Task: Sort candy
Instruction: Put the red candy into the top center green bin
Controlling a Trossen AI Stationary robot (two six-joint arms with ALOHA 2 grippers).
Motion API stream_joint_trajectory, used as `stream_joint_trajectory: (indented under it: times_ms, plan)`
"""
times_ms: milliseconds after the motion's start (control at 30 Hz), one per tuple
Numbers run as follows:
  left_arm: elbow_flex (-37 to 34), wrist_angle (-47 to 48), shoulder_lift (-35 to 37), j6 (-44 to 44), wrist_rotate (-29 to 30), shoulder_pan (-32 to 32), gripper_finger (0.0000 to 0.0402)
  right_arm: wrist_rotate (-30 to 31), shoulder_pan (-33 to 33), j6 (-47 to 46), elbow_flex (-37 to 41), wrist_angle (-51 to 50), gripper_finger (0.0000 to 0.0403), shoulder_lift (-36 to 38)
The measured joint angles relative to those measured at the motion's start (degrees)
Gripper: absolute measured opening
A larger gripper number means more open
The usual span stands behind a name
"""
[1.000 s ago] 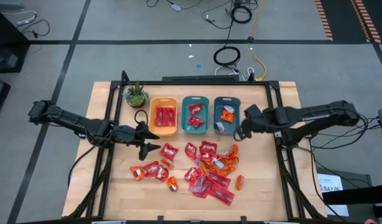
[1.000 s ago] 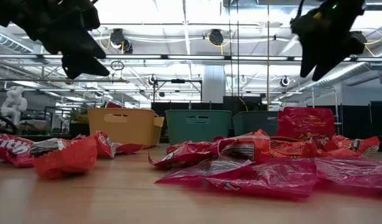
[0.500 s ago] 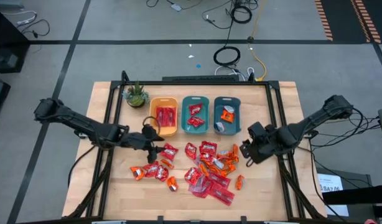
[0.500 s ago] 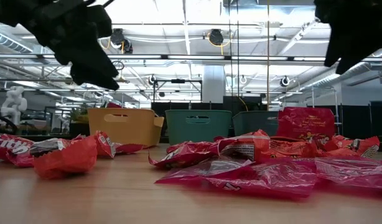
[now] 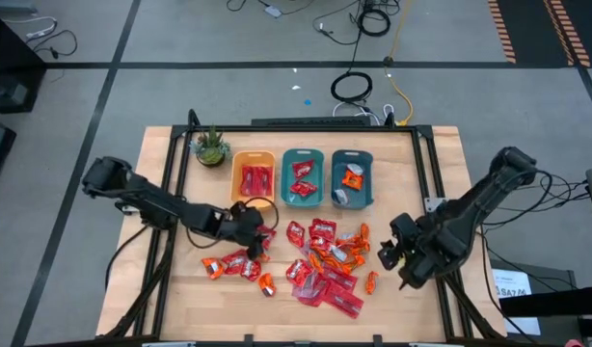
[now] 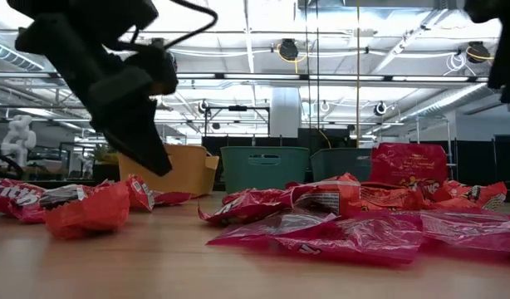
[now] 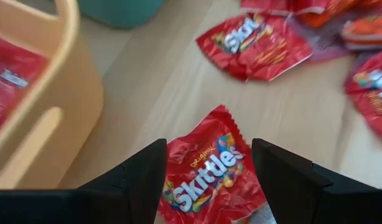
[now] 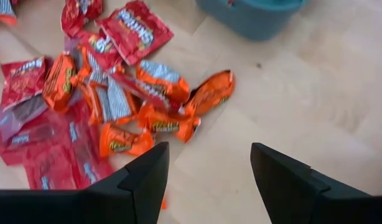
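Note:
Candy in red, pinkish-red and orange wrappers lies in a loose pile (image 5: 325,260) on the wooden table, and a few packets (image 5: 233,264) lie apart on its left. My left gripper (image 5: 255,234) hovers open, slanting down over a red Skittles packet (image 7: 206,168) that lies flat beside the yellow bin (image 7: 29,93). Its fingers stand on either side of the packet, above it. My right gripper (image 5: 394,256) hangs open over bare wood (image 8: 241,124), right of the pile. An orange piece (image 8: 209,93) lies closest to it.
Three bins stand in a row at the far side: yellow (image 5: 255,180), teal (image 5: 303,178) and blue-teal (image 5: 352,179), each holding candy. A small potted plant (image 5: 211,146) sits at the far left. A black frame rail (image 5: 426,173) runs along the table's sides.
My left gripper has moved toward the table's right edge and down, tipping steeper, and now hangs over the Skittles packet. My right gripper has swung from beside the blue-teal bin toward the near edge, ending right of the pile. No candy has moved.

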State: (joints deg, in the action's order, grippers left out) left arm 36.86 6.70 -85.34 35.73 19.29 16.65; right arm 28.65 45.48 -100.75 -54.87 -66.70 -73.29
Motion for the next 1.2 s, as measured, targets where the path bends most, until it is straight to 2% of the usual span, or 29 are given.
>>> stream_joint_trajectory:
  times_ms: [233, 433, 533, 667, 867, 967, 1200]
  plan:
    - [2.0, 3.3, -6.6, 3.7, 1.2, 0.1, 0.0244, 0.0, 5.3, -6.0, 0.0, 0.0, 0.0217, -2.6]
    - [2.2, 3.5, -8.9, 6.7, 1.4, 0.9, 0.0231, -0.1, 8.8, -9.7, 0.0, 0.0, 0.0217, -4.3]
    - [3.6, 4.9, -9.0, 8.9, 1.2, 1.7, 0.02, -0.1, 10.5, -11.1, 0.0, 0.1, 0.0217, -5.0]
    - [7.4, 9.1, -9.3, 8.9, 0.2, 3.1, 0.0132, -0.2, 12.5, -12.6, 0.0, 0.1, 0.0217, -5.8]
    - [16.5, 18.3, -9.3, 8.4, 0.4, 3.7, 0.0034, -0.2, 14.6, -12.6, 0.0, 0.3, 0.0217, -6.3]
    - [21.5, 21.8, -9.3, 5.9, 1.2, 3.7, 0.0012, 0.3, 15.1, -12.6, 0.0, 0.3, 0.0217, -6.3]
    - [33.1, 23.3, -9.3, -6.9, 2.2, -0.9, 0.001, 5.0, 15.5, -13.3, 0.0, 0.5, 0.0217, -6.3]
